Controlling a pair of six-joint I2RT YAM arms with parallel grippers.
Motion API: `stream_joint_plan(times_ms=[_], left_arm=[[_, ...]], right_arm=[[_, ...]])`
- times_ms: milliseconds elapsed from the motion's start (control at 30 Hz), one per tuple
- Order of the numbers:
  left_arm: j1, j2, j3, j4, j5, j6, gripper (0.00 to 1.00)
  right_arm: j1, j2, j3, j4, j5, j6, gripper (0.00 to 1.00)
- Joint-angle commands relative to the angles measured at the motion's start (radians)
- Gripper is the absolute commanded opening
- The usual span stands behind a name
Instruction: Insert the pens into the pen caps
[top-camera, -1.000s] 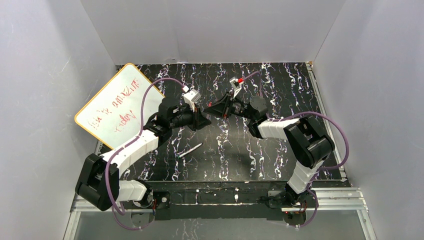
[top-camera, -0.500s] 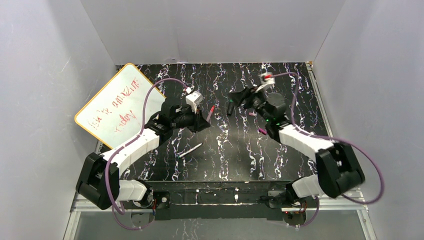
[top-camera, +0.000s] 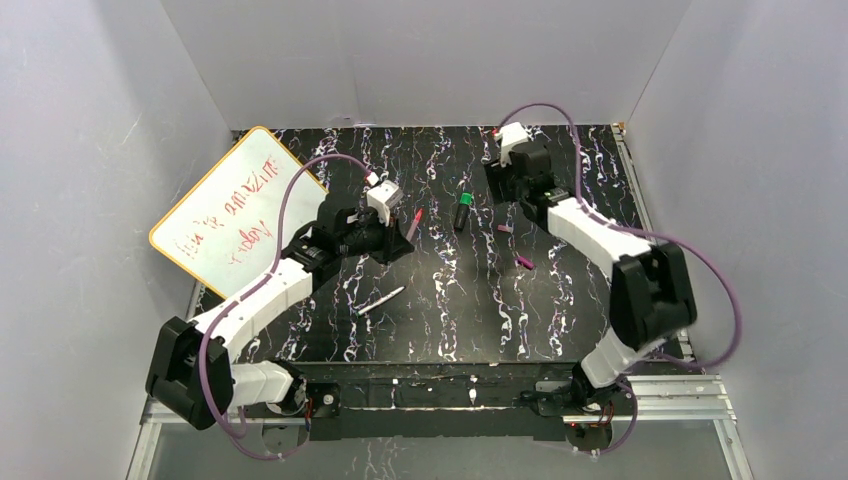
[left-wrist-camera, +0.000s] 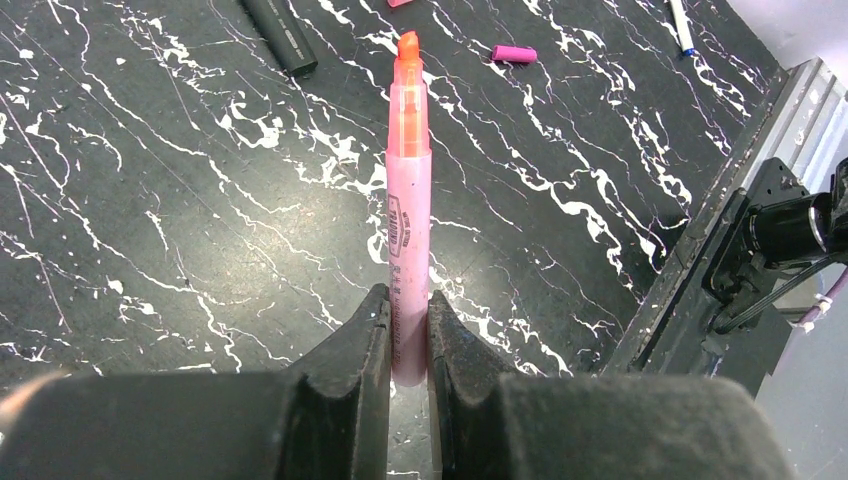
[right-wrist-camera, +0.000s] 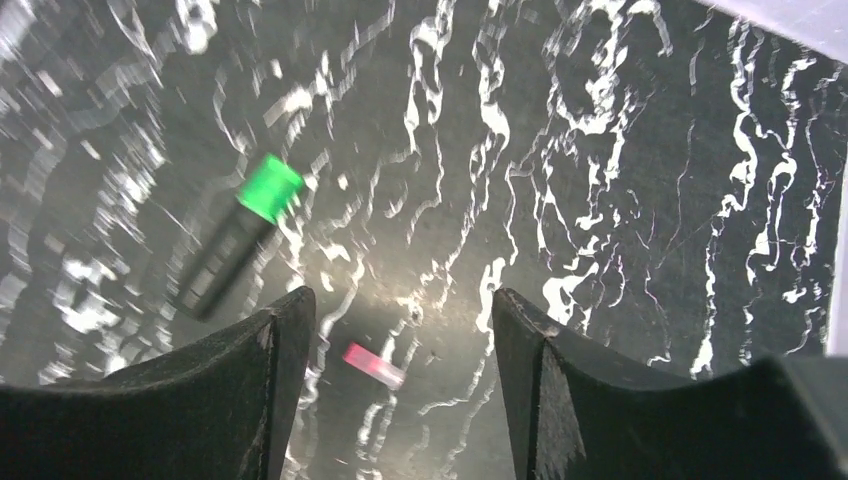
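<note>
— What sort of place is this?
— A robotics lab test cell. Plain pale grey panel walls (top-camera: 420, 60) box in a black, white-veined marble-pattern bench (top-camera: 480, 320).
— What else shows it?
— A white-and-black left robot arm (top-camera: 255, 300) and a matching right robot arm (top-camera: 600, 235) are bolted to a silver aluminium rail frame (top-camera: 680, 398) at the near edge.

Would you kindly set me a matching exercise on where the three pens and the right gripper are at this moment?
Things:
1. magenta pen
2. black pen with green end
3. white-grey pen
4. right gripper

States:
A. open, above the table, holding nothing
B. lying on the table, the pen nearest the arm bases
C. clamped in the left gripper, tip uncapped
D. lying on the table between the two grippers in the top view

Pairs: 1-C, 2-D, 3-B, 4-A
</note>
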Motion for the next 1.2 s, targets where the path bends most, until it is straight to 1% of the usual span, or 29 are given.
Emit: stream_joint_plan(times_ms=[0,33,100,167,200,267,333,400,467,500,533,600,733,800,967,1033,1167], left_arm=[[-0.001,-0.049,0.043,-0.03,-0.003,0.033,0.0],[-0.001,-0.052,0.045,-0.057,-0.003,0.039,0.0],[-0.001,-0.063,0.045,-0.085,-0.01,0.059,0.0],[-0.001,-0.075,0.04,-0.098,-0.02,0.071,0.0],[-0.001,-0.086,0.038,-0.096,-0.018,0.068,0.0],[-0.001,-0.086,0.042,-0.097,-0.017,0.066,0.0],[-0.001,-0.088,0.045,-0.099,-0.019,0.065,0.0],[-0.001,-0.09,0.045,-0.1,-0.018,0.063,0.0],[0.0,-0.093,0.045,-0.1,-0.021,0.061,0.0],[-0.001,-0.096,0.044,-0.099,-0.025,0.058,0.0],[0.0,-0.099,0.042,-0.096,-0.029,0.054,0.0],[-0.001,-0.106,0.038,-0.091,-0.03,0.048,0.0],[-0.001,-0.109,0.033,-0.085,-0.032,0.042,0.0],[-0.001,-0.106,0.032,-0.083,-0.032,0.039,0.0],[-0.001,-0.103,0.029,-0.081,-0.038,0.032,0.0],[-0.001,-0.103,0.026,-0.08,-0.041,0.028,0.0],[-0.001,-0.097,0.023,-0.083,-0.047,0.026,0.0]], right_arm=[[-0.046,0.13,0.15,-0.278,-0.054,-0.228,0.69],[-0.058,0.147,0.179,-0.293,-0.07,-0.216,0.68],[-0.072,0.16,0.209,-0.315,-0.047,-0.176,0.67],[-0.083,0.15,0.211,-0.29,0.006,-0.076,0.68],[-0.089,0.125,0.244,-0.346,0.089,0.245,0.7],[-0.089,0.096,0.235,-0.363,0.036,0.454,0.7],[-0.089,0.062,0.192,-0.31,-0.063,0.669,0.7],[-0.088,0.035,0.139,-0.236,-0.122,0.879,0.86],[-0.086,0.034,0.112,-0.243,-0.091,1.111,0.89],[-0.084,0.042,0.112,-0.28,-0.06,1.227,0.91],[-0.082,0.052,0.119,-0.353,-0.005,1.332,0.93],[-0.074,0.079,0.142,-0.443,0.059,1.493,0.99],[-0.069,0.198,0.278,-0.684,0.092,1.682,0.99],[-0.072,0.245,0.323,-0.754,0.078,1.755,0.99],[-0.076,0.303,0.308,-0.752,-0.004,1.892,0.97],[-0.078,0.316,0.297,-0.753,-0.018,1.95,0.91],[-0.083,0.315,0.254,-0.715,-0.022,2.007,0.78]])
